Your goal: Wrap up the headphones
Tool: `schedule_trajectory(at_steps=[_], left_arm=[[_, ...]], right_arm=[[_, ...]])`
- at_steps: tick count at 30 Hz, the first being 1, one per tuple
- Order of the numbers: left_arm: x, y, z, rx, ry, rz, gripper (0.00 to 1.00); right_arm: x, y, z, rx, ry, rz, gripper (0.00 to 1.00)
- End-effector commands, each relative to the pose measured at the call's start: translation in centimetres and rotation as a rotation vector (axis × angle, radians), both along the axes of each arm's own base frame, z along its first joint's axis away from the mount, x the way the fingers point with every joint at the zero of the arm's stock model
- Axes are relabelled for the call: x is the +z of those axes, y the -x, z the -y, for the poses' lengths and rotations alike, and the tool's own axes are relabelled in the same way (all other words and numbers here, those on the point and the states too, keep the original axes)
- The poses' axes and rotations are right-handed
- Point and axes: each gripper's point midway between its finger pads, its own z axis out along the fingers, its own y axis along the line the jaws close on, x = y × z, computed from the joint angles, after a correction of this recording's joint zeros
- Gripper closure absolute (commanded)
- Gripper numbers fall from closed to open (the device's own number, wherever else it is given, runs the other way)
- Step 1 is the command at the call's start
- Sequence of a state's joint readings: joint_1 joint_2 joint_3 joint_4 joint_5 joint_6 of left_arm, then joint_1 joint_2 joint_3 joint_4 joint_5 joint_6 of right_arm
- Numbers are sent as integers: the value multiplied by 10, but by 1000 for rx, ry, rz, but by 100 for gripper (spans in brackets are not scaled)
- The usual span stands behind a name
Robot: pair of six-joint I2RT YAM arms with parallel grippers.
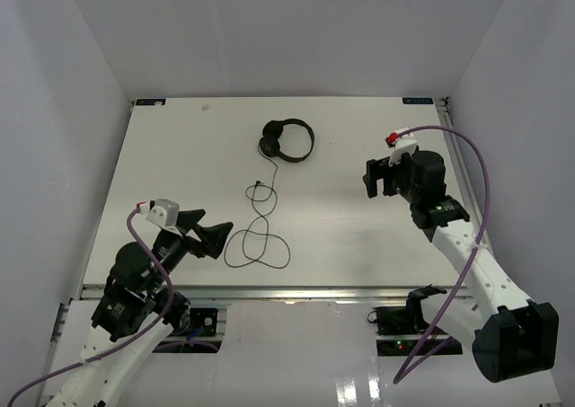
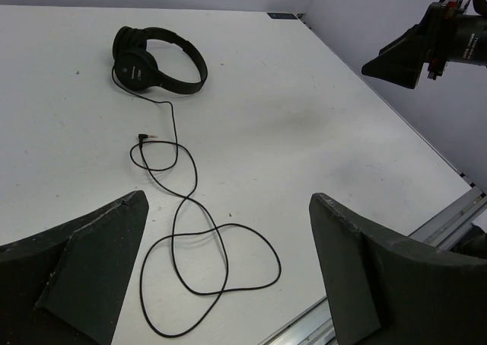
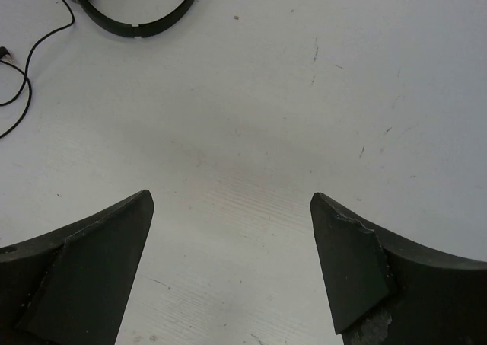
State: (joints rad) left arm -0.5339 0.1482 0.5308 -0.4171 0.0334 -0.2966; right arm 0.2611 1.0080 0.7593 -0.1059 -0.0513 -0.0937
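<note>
The black headphones (image 1: 287,140) lie flat at the table's far middle, earcups together at the left of the headband. They show in the left wrist view (image 2: 156,62); part of the headband shows in the right wrist view (image 3: 141,14). Their thin black cord (image 1: 259,236) runs toward me and ends in loose loops (image 2: 205,261); the plug (image 2: 143,138) lies partway along. My left gripper (image 1: 208,231) is open and empty, just left of the loops. My right gripper (image 1: 378,177) is open and empty, above bare table right of the headphones.
The white table (image 1: 341,236) has grey walls on three sides and a metal rail (image 1: 296,292) along its near edge. Purple robot cables (image 1: 481,169) run along both arms. The right arm shows at the top right of the left wrist view (image 2: 437,44).
</note>
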Motion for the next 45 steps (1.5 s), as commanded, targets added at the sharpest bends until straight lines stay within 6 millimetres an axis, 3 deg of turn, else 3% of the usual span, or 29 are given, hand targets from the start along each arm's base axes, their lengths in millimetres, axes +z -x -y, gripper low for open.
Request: schedule_trajectory(at_steps=[1,4,5,6,8,11,13,14,16,17,20,25,26,30,32,37,40,45], left_arm=[[5,0,3,-17,-2,14,2],[4,-1,4,-19,-6,10,2],[3,-1,4,-20,-7,8,2],[3,-1,5,-21,-8,6,2],[3,-1,5,-23,-10,5,2],[2,-2,6,-24,-13,3,2],[0,-3,6,-21,-17,-3,2],[0,-3,5,-19,-17,-4,2],[1,-3,5,-17,-17,-4,2],[1,-4,4,-13,-17,-4,2],[3,-4,0,8,-8,5,2],[5,-3,-2,17,1,14,2],[4,-3,-2,17,-1,12,2],[2,-6,-3,29,-11,0,2],[1,-8,-5,47,-13,-4,2],[2,-8,-6,53,-10,0,2],[3,-7,-6,50,-8,4,2],[5,-6,-8,54,-1,11,2]], right_arm=[[12,-8,-4,40,9,72,10],[-2,4,-29,310,110,53,10],[2,14,-46,445,102,61,10],[-10,17,-51,514,126,31,10],[-10,10,-60,562,110,9,10],[-35,-25,-72,537,63,-131,10],[-24,-57,-76,454,16,-159,4],[-44,-70,-76,382,-16,-244,5],[-50,-122,-85,264,-77,-317,20],[-53,-139,-89,223,-107,-354,25],[-63,-178,-108,178,-181,-404,26],[-86,-214,-144,144,-177,-385,20],[-99,-219,-149,113,-175,-396,20],[-114,-243,-164,42,-161,-364,23],[-125,-247,-166,7,-147,-365,26],[-153,-248,-156,-80,-121,-400,45],[-164,-241,-158,-66,-117,-425,55],[-185,-218,-171,-15,-82,-471,81]])
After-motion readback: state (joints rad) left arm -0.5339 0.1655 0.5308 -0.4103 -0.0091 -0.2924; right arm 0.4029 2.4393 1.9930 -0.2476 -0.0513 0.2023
